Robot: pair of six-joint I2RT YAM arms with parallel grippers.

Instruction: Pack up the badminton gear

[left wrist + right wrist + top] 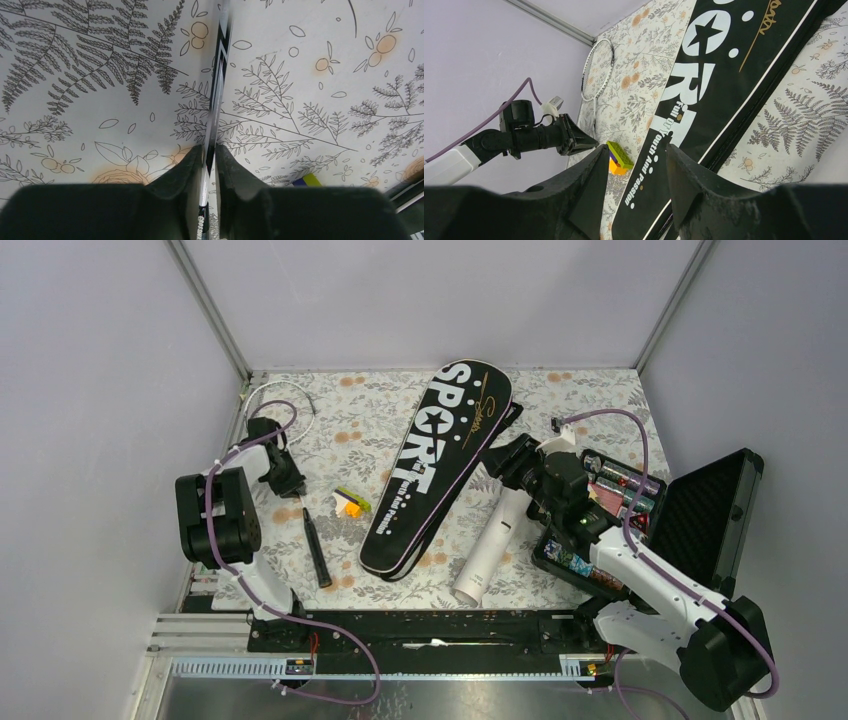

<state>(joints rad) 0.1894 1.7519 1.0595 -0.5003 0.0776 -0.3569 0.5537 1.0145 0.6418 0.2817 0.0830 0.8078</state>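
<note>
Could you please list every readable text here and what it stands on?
"SPORT": big white letters on the black racket-shaped fabric bag.
"Full of Youth And Passion": small white print, same bag.
The gold script there and the print on the thin dark racket shaft: unreadable.

Bright, even overhead light leaves only faint shadows beside the bag (440,460). The left wrist view shows the tablecloth (310,70) sharp, the left gripper (210,150) dark and soft-edged.

Black bag (437,466) — white "SPORT", small "Full Of Youth And Passion", gold script illegible.
</note>
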